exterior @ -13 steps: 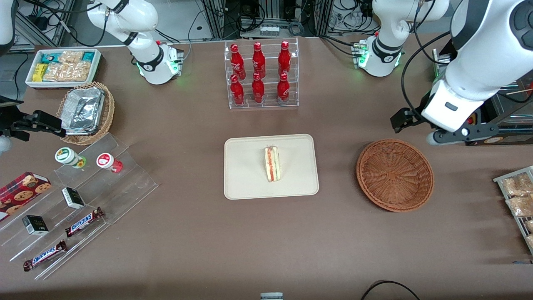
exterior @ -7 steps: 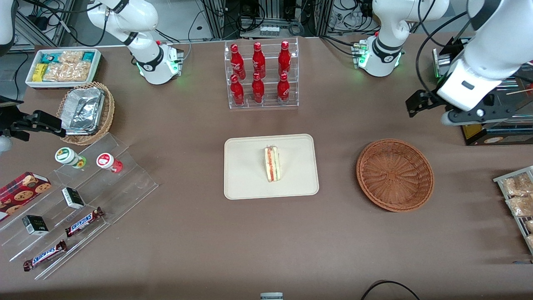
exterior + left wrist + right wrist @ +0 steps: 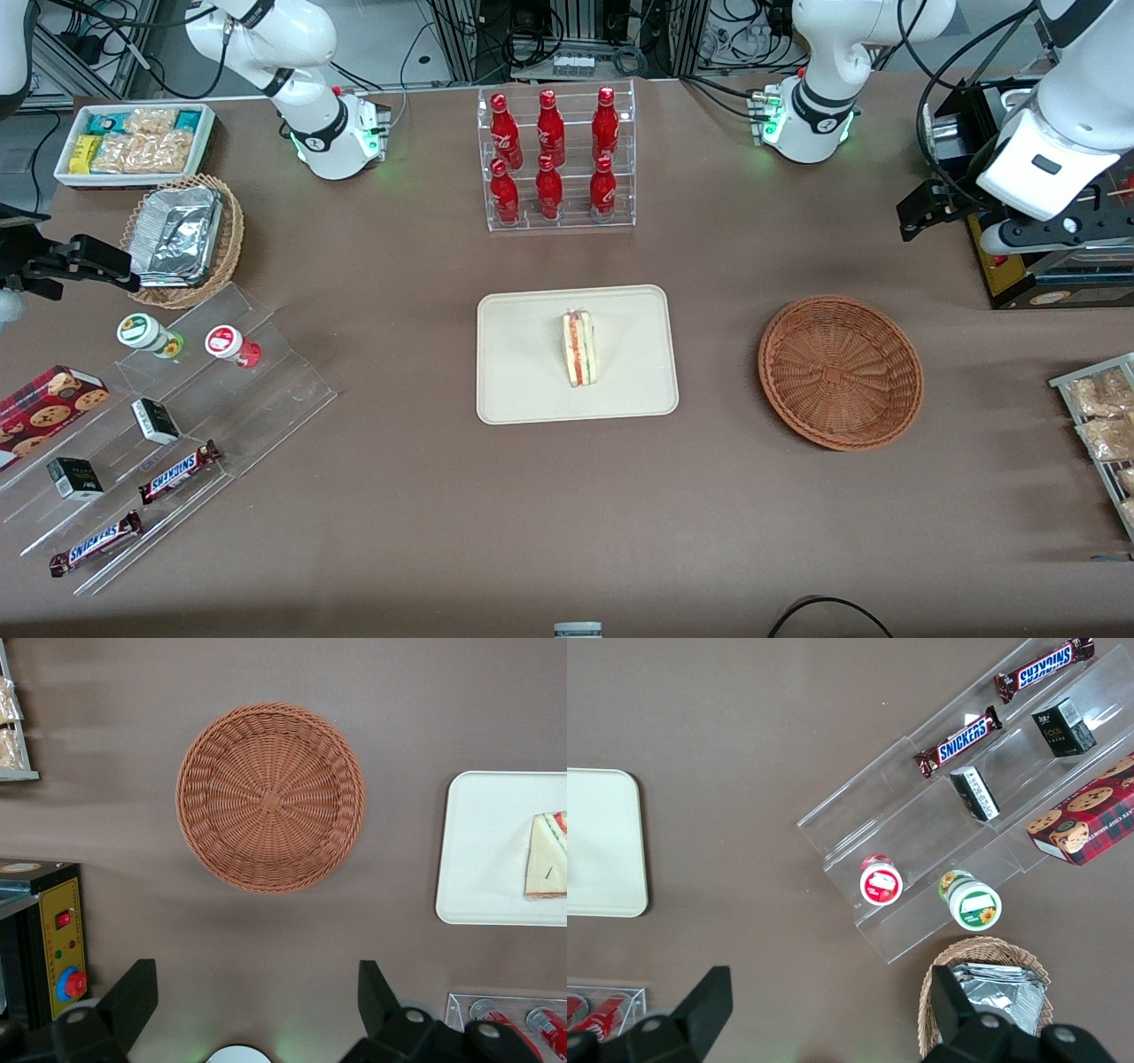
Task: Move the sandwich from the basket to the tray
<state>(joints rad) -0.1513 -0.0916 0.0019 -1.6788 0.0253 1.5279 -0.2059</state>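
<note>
Sandwich (image 3: 580, 348) on tray (image 3: 523, 390) looks soft; we'd pinch its bread faces gently. Gripper (image 3: 257, 1001) fingers spread wide, empty, above the tabletop beside the basket (image 3: 840, 372).

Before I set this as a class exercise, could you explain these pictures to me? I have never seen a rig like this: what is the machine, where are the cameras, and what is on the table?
These are two white robot arms bolted to a brown table. One picture looks down on them from the front; the other two come from cameras on the arms' wrists. The working arm's gripper, a two-finger claw, hangs open and holds nothing, above the table at its own end, farther from the front camera than the basket. The basket is empty. The sandwich lies on the tray in the middle of the table, so the job looks done. Around them stand a rack of red bottles, snack bars and cartons on clear steps, and a lighter basket holding foil.
</note>
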